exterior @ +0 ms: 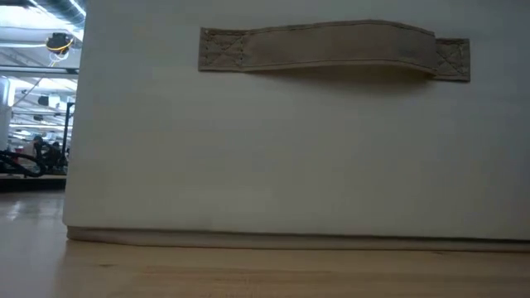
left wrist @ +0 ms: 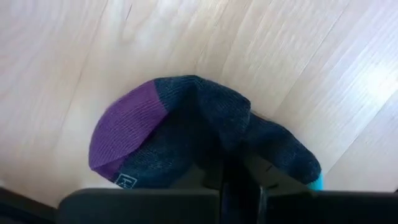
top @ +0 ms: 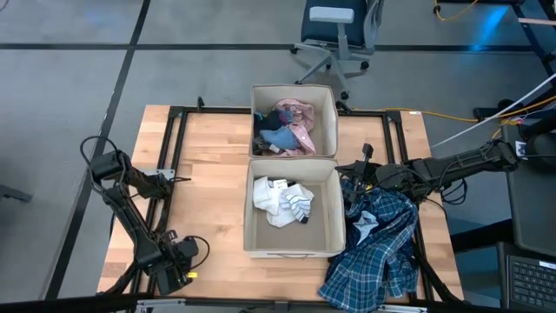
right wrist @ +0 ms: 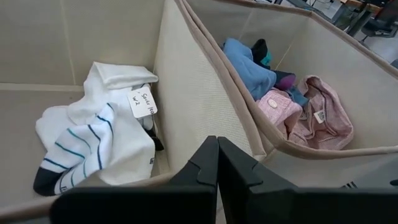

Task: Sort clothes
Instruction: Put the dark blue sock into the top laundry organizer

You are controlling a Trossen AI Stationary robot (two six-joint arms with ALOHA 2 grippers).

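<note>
Socks first: your left pincer (left wrist: 239, 180), sitting at the lower left of the high frame, is closing on a grey sock (left wrist: 205, 140) with a purple toe, which is lying on the wooden surface (left wrist: 74, 68). Your right pincer (right wrist: 217, 165) is reaching in from the right of the high frame, its fingers pressed together and gripping nothing, beside the near bin (top: 334, 213). That bin is holding white socks (right wrist: 93, 134). The far bin (top: 330, 109) is holding a pink shirt (right wrist: 311, 115) and blue pieces. A plaid shirt (top: 378, 252) is draping over the surface at the lower right.
</note>
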